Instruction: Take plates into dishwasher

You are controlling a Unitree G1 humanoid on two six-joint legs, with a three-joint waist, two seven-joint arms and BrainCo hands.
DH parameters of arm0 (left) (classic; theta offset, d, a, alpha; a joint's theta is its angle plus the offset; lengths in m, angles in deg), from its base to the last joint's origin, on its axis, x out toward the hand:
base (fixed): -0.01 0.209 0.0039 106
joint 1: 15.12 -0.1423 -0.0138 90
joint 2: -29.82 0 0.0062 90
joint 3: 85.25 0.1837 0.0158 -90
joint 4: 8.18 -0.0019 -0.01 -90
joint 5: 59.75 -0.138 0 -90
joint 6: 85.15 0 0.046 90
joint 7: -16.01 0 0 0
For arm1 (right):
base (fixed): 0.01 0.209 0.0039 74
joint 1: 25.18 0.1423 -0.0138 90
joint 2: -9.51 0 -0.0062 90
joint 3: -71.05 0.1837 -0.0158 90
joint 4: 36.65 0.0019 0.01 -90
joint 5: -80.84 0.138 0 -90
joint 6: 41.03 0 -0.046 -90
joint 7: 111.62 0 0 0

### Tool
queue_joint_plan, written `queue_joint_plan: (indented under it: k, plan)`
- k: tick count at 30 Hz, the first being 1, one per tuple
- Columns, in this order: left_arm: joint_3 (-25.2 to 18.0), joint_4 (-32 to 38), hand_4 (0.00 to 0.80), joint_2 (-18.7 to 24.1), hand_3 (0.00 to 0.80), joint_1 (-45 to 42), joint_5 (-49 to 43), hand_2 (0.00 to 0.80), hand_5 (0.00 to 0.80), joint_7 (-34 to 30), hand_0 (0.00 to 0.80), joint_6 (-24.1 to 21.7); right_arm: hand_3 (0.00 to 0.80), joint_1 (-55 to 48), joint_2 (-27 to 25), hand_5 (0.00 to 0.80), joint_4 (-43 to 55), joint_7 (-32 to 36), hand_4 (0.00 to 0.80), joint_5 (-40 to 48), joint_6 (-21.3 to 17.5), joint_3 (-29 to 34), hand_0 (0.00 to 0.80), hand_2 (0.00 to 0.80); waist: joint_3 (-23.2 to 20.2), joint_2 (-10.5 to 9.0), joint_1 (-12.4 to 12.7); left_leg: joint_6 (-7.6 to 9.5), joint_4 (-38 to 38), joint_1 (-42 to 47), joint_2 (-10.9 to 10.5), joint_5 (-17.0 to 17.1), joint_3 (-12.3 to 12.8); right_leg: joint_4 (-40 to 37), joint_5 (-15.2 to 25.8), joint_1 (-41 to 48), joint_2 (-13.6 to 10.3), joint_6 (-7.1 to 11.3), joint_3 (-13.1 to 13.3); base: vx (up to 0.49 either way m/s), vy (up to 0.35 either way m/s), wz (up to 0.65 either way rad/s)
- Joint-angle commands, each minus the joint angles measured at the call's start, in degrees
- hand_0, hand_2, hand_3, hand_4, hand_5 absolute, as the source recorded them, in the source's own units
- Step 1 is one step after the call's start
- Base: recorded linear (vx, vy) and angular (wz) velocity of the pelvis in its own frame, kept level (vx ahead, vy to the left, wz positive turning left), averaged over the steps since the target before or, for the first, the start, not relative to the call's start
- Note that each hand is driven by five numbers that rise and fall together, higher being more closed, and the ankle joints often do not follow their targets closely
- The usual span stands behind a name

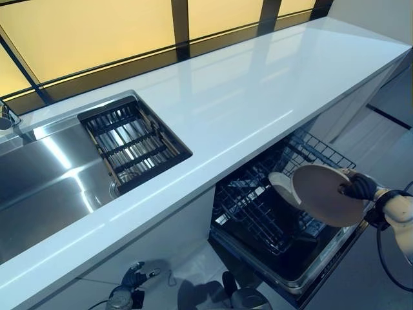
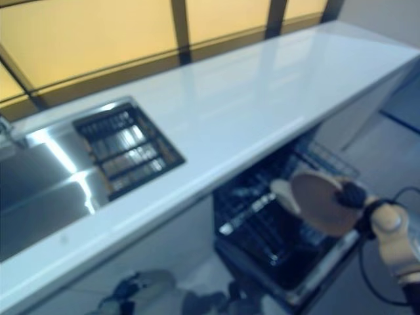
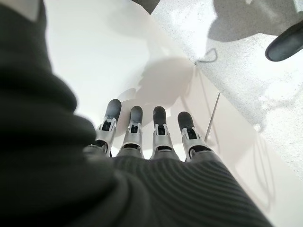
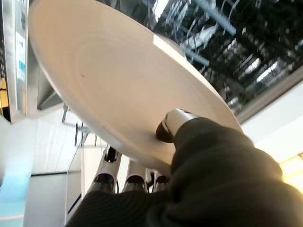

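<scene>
My right hand (image 1: 361, 187) holds a beige plate (image 1: 326, 194) by its rim, thumb on top and fingers beneath, as the right wrist view shows (image 4: 118, 90). The plate hangs tilted above the open dishwasher's lower rack (image 1: 258, 213). A second pale plate (image 1: 281, 187) stands in the rack just behind it. My left hand (image 1: 132, 281) hangs low beside the cabinet front, its fingers (image 3: 135, 123) straight and holding nothing.
A long white countertop (image 1: 245, 97) runs above the dishwasher. To the left lies a steel sink (image 1: 45, 181) with a dark drainer basket (image 1: 132, 142). The dishwasher door (image 1: 303, 278) is folded down toward the floor.
</scene>
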Motion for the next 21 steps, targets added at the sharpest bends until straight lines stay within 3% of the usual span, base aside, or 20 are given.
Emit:
queue_joint_plan:
  k: [1,21]
  plan:
    - [-1.6,-1.3,0.000,2.5,0.000,3.8,0.6,0.000,0.000,1.2,0.000,-1.2,0.800,7.0,2.3,0.800,0.3,-1.0,0.800,-2.5,0.8,-0.7,0.800,0.800,0.9,-3.01,1.6,4.02,0.7,2.8,-1.7,-3.5,-1.5,1.2,-0.5,0.7,-2.1,4.09,-2.9,0.000,0.000,0.00]
    - [-0.3,-0.4,0.000,1.8,0.000,3.4,1.1,0.000,0.000,1.5,0.000,-2.1,0.800,10.8,9.4,0.800,-4.9,-3.0,0.800,-5.2,2.3,-10.3,0.800,0.800,1.7,-2.06,3.7,3.90,0.7,2.3,-2.0,-3.3,-3.6,0.9,-0.3,0.7,-3.0,4.31,-3.6,0.000,0.000,0.00]
